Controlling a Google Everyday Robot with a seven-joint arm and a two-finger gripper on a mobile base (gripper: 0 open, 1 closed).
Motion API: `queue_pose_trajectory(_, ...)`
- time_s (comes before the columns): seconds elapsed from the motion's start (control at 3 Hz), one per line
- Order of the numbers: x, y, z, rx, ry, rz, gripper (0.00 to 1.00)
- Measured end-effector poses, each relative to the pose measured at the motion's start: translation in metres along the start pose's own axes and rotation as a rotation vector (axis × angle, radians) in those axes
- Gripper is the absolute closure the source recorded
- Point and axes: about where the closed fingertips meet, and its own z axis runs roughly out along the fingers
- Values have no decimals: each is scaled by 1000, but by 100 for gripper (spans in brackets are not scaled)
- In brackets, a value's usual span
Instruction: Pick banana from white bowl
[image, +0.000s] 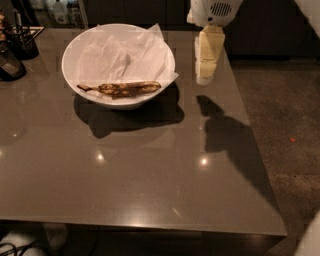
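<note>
A large white bowl (80, 95) lined with crumpled white paper stands at the back left of the grey table. A long dark brown banana (122, 88) with yellowish patches lies across its near side, stem to the left. My gripper (204, 76) hangs from the white arm at the top, pointing down just to the right of the bowl, above the table and apart from the bowl. It holds nothing that I can see.
Small dark containers (17, 47) stand at the table's far left corner. The grey table (150, 175) ends at the right (250, 130) and at the front (150, 225). Dark speckled floor (285, 100) lies to the right.
</note>
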Motion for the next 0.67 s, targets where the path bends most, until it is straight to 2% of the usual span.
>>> queue_pose_trajectory(0.33,-11,-11,-2,37,-24,-6,0)
queue_pose_trajectory(0.67,-22,-20,12,36,-24,0,0)
